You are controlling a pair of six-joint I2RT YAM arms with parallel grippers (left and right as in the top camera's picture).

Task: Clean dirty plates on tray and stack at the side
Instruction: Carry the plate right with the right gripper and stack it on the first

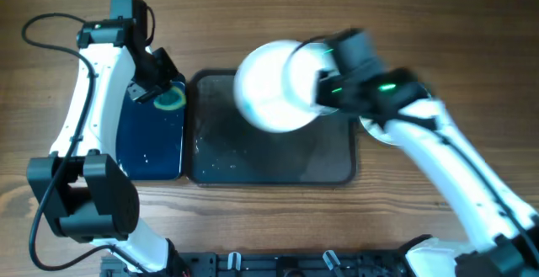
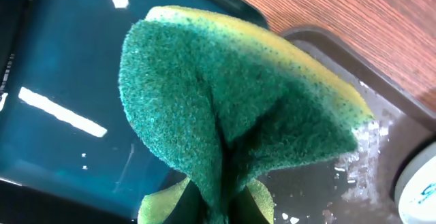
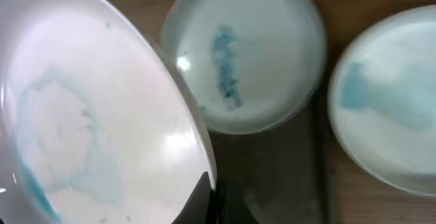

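My right gripper [image 1: 324, 87] [image 3: 214, 197] is shut on the rim of a white plate [image 1: 269, 87] [image 3: 88, 115] with faint teal smears and holds it tilted above the dark grey tray [image 1: 253, 163] [image 3: 272, 176]. A pale blue plate [image 3: 248, 54] with a blue streak lies below at the tray's edge. A third plate [image 3: 388, 94] [image 1: 377, 132] with a teal smear lies on the table beside the tray, mostly hidden under the right arm in the overhead view. My left gripper [image 1: 164, 92] [image 2: 221, 203] is shut on a green and yellow sponge [image 1: 171, 100] [image 2: 231, 94].
A smaller black tray with a blue inside [image 1: 156, 146] [image 2: 61, 54] stands just left of the grey tray, and the sponge hangs over its far right corner. Water droplets and foam lie on the grey tray's floor [image 2: 361, 149]. A cable loops at the far left [image 1: 42, 33].
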